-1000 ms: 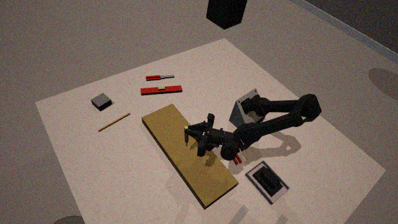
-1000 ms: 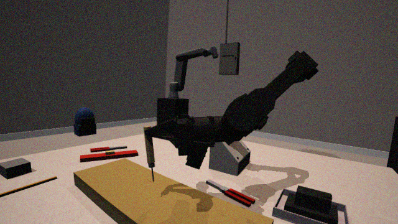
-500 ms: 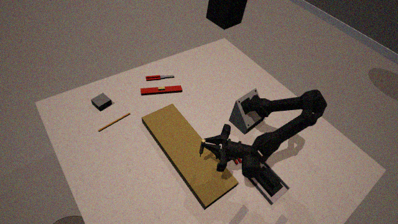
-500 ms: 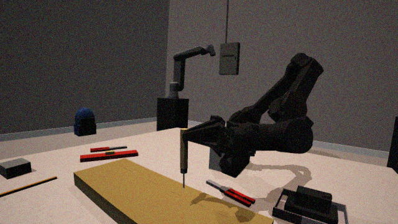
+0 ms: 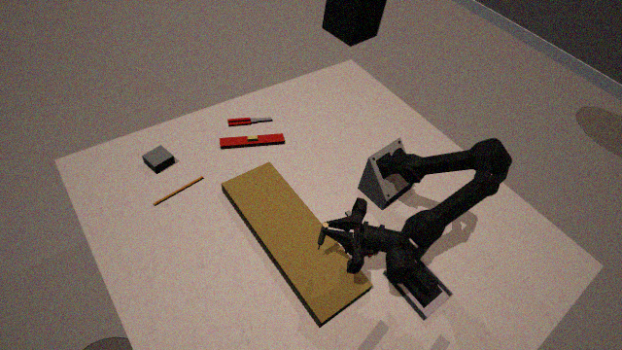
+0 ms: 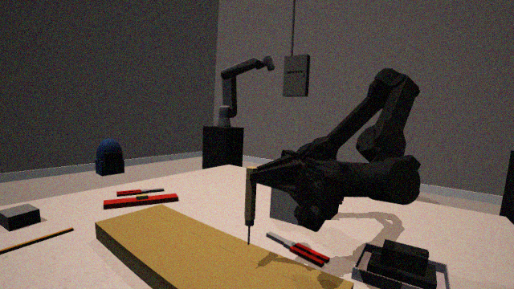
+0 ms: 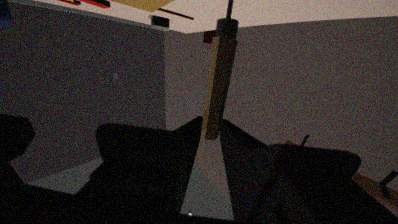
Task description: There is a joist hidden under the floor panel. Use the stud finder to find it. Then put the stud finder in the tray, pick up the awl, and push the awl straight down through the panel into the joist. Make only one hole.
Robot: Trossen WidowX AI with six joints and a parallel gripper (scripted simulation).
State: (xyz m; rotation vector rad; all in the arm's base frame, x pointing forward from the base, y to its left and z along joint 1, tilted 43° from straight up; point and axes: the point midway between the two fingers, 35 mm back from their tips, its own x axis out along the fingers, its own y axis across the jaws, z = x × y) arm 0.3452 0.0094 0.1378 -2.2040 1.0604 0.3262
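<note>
My gripper point(image 5: 327, 227) point(image 6: 253, 172) point(image 7: 211, 122) is shut on the top of the awl point(image 5: 321, 236) point(image 6: 250, 201) point(image 7: 223, 75). The awl hangs nearly upright, point down, over the tan floor panel point(image 5: 272, 219) point(image 6: 161, 241) point(image 7: 135, 4), near its long edge on the arm's side. Its tip appears a little above the panel, apart from its shadow. The black stud finder point(image 5: 428, 292) point(image 6: 405, 257) lies in the grey tray point(image 6: 446, 277), partly behind the arm in the top view. No hole shows in the panel; the joist is hidden.
Red-handled pliers point(image 6: 309, 254) lie between panel and tray. Beyond the panel's far end are a red level point(image 5: 233, 142) point(image 6: 161, 200) and another red-handled tool point(image 5: 239, 122) point(image 6: 128, 193). A grey block point(image 5: 158, 157) point(image 6: 20, 217) and an orange stick point(image 5: 178, 191) point(image 6: 40, 239) lie to the left.
</note>
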